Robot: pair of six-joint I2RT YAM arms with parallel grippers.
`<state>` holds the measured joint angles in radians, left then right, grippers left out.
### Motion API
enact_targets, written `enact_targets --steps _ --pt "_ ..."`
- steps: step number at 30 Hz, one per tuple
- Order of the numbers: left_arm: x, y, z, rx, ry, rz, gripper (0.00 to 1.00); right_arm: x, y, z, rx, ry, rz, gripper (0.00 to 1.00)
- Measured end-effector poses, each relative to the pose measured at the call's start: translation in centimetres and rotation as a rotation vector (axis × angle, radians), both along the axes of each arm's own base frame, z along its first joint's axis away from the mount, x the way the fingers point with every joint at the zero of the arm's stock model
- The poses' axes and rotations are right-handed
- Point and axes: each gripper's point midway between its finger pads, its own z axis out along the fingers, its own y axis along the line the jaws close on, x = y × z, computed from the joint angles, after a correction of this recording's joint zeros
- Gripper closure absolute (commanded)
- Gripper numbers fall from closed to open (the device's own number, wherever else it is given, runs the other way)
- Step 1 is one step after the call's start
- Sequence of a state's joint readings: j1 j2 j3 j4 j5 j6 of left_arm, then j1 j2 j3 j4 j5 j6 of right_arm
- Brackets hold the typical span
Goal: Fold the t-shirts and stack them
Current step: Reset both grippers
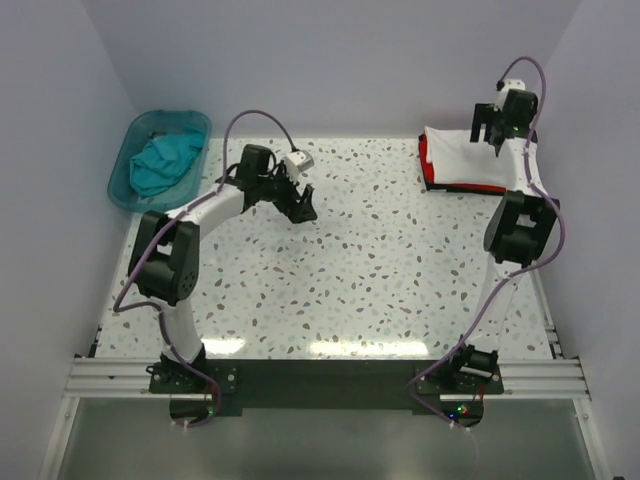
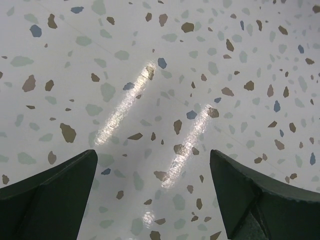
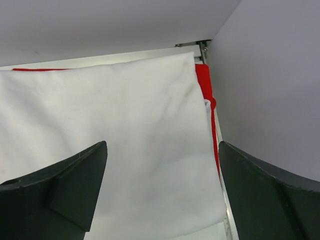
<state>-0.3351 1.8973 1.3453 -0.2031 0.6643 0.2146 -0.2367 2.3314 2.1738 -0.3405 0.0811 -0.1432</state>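
A folded white t-shirt (image 1: 462, 160) lies on top of a folded red t-shirt (image 1: 428, 168) at the table's far right corner. In the right wrist view the white t-shirt (image 3: 115, 145) fills the frame, with the red t-shirt (image 3: 204, 82) edging it. My right gripper (image 1: 487, 128) hovers above this stack, open and empty. A crumpled teal t-shirt (image 1: 162, 163) lies in the teal tub (image 1: 196, 124) at the far left. My left gripper (image 1: 300, 205) is open and empty over bare table (image 2: 160, 100) near the middle.
White walls close in the table on the left, back and right. The right wall (image 3: 270, 85) stands right beside the stack. A metal rail (image 1: 320, 375) runs along the near edge.
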Motion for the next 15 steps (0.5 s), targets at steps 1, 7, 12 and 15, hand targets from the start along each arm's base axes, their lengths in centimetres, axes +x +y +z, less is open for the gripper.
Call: enact_targets --steps 1,7,12,15 --pt "0.2 0.3 0.4 -0.005 0.006 0.021 0.00 -0.3 0.4 0.4 0.008 0.000 0.014 0.02" --pt "2.6 1.8 3.8 0.013 -0.006 0.153 0.00 -2.2 3.4 5.1 0.077 -0.039 0.131 0.01" --pt "5.1 3.5 7.8 0.054 -0.074 0.263 0.00 -5.7 6.8 10.4 0.152 -0.086 0.235 0.01" --pt "5.6 5.5 9.5 0.076 -0.096 0.322 0.00 -9.3 9.1 11.9 0.197 -0.087 0.288 0.01"
